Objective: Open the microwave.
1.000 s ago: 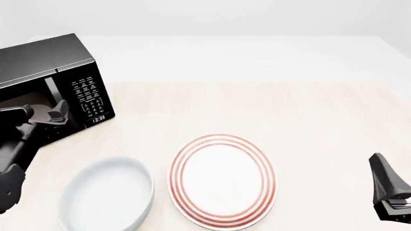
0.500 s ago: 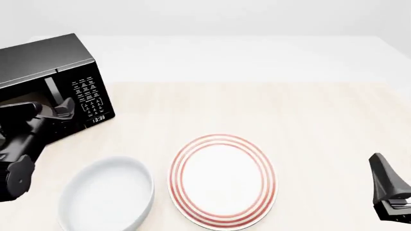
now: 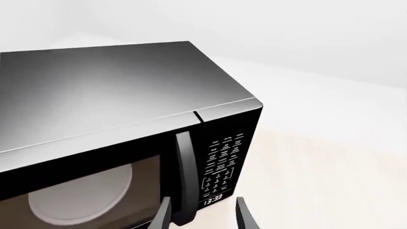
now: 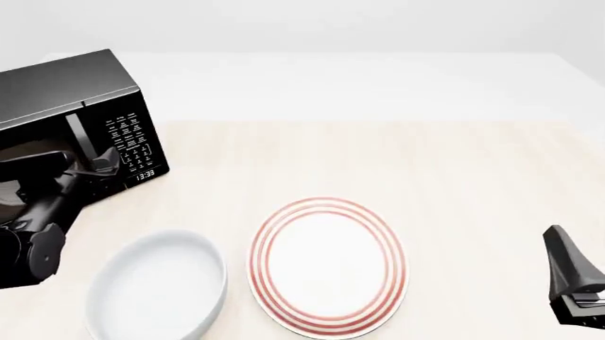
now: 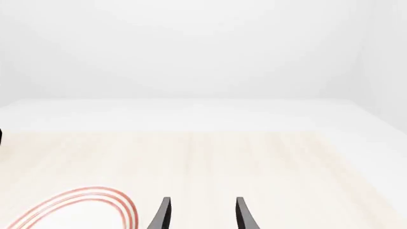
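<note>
The glossy black microwave (image 4: pixel 71 95) stands at the table's far left with its door closed. In the left wrist view the microwave (image 3: pixel 108 90) fills the frame, showing its vertical bar handle (image 3: pixel 184 171), white-lettered keypad (image 3: pixel 222 160), clock (image 3: pixel 213 199) and white turntable (image 3: pixel 79 193) behind the glass. My left gripper (image 3: pixel 203 219) is open, and the handle's lower end sits between its fingers, close to one of them. From the front, the left gripper (image 4: pixel 95 168) is right at the door's handle (image 4: pixel 78 138). Low at the right, far from the microwave, my right gripper (image 5: pixel 203 217) is open and empty.
A white bowl (image 4: pixel 156 283) sits near the front left, just right of my left arm. Next to it, in the front middle, lies a white plate with red rim rings (image 4: pixel 328 265); its edge also shows in the right wrist view, the plate (image 5: pixel 95 202). Part of the right gripper (image 4: pixel 570 280) shows at the front right edge.
My left gripper has moved forward and to the right, up to the microwave's handle. The right arm has not moved.
</note>
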{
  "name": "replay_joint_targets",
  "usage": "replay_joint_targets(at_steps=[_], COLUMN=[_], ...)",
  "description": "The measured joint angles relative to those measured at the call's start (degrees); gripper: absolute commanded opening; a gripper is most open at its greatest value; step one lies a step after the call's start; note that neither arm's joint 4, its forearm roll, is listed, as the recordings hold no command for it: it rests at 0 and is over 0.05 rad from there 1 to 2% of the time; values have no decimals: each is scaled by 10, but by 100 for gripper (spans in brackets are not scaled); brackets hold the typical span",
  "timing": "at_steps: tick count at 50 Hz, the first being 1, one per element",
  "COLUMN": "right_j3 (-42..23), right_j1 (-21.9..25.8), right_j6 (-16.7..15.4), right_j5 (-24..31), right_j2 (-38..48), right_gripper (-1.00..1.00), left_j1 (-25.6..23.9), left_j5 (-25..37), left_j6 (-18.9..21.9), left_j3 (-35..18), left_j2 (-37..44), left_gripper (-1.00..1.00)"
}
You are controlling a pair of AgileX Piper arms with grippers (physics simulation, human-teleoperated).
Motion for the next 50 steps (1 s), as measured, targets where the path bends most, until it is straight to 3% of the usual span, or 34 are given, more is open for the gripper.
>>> replay_joint_targets(at_steps=[50], right_j3=[0], right_j1=[0], right_j6=[0], right_j5=[0], right_j2=[0], right_gripper=[100], left_j1=[10], left_j5=[-15], left_j6=[-5], left_j3=[-41], left_j2=[77], left_gripper=[100])
